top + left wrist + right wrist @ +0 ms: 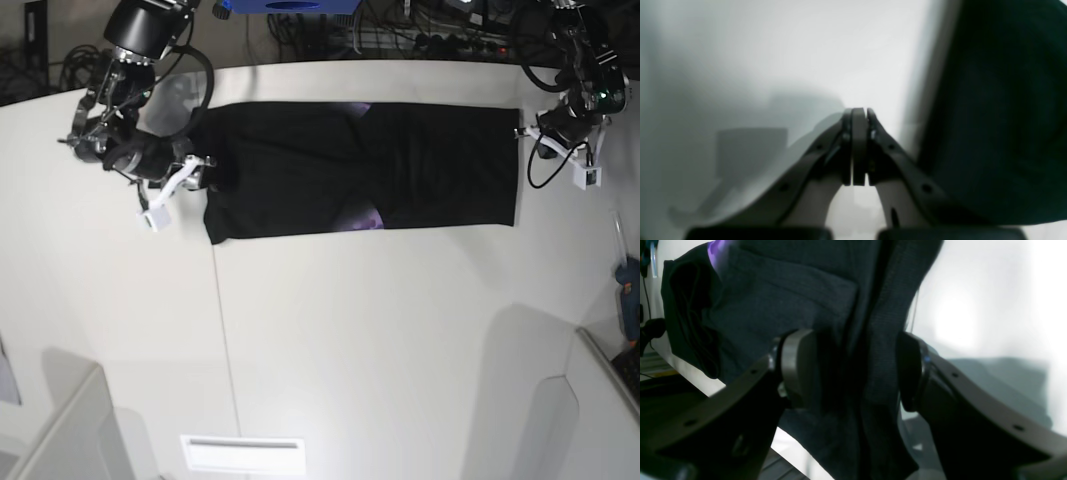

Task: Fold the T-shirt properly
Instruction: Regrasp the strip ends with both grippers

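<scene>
The black T-shirt [420, 165] lies flat as a long band across the far half of the white table [350, 330]. A bit of its purple print [365, 215] shows at the near edge. My right gripper [200, 172] is at the shirt's left end. In the right wrist view it [853, 370] is open, with nothing between its pads and the black cloth [826, 306] below them. My left gripper [522, 133] is at the shirt's right edge. In the left wrist view it [859, 111] is shut with nothing in it, and the shirt [1000, 116] lies just to its right.
A blue box [290, 5] and cables [440, 30] lie behind the table's back edge. A blue tool [628, 285] sits at the right edge. A seam [225, 340] runs down the table. A slot [242, 453] is near the front edge.
</scene>
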Robot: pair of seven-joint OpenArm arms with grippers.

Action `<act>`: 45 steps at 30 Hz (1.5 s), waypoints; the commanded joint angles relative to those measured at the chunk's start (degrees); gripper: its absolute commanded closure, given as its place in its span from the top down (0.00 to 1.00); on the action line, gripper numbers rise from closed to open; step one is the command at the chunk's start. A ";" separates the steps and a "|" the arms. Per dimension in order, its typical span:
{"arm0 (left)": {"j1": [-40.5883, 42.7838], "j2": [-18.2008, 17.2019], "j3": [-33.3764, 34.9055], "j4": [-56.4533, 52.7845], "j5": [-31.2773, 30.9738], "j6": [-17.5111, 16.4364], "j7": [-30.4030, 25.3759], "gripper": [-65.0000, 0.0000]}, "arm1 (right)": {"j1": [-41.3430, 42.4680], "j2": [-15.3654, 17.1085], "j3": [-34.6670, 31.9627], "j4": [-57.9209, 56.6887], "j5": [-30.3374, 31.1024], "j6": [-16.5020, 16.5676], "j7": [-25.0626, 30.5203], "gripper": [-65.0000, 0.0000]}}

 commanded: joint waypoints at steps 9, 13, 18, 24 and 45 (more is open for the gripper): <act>-0.05 -0.67 0.69 -0.30 -0.11 -0.16 -0.57 0.00 | -0.14 2.73 0.68 3.12 -1.82 0.15 -1.01 0.55; -0.05 -0.67 0.69 -0.30 -0.11 -0.16 -0.57 0.00 | -0.32 2.46 0.24 3.12 -1.82 0.15 -1.36 0.55; -0.05 -0.67 0.78 -0.30 -0.11 -0.16 -0.57 0.00 | -1.02 1.06 0.15 3.21 -1.64 0.15 -1.36 0.55; -0.05 -0.67 0.78 -0.30 -0.11 -0.16 -0.57 0.00 | -1.02 -0.09 0.06 3.21 -1.64 0.33 -3.12 0.55; -0.05 -0.58 0.87 -0.30 -0.11 -0.07 -0.57 0.00 | -0.85 -2.02 0.24 3.03 -1.56 0.59 -4.26 0.55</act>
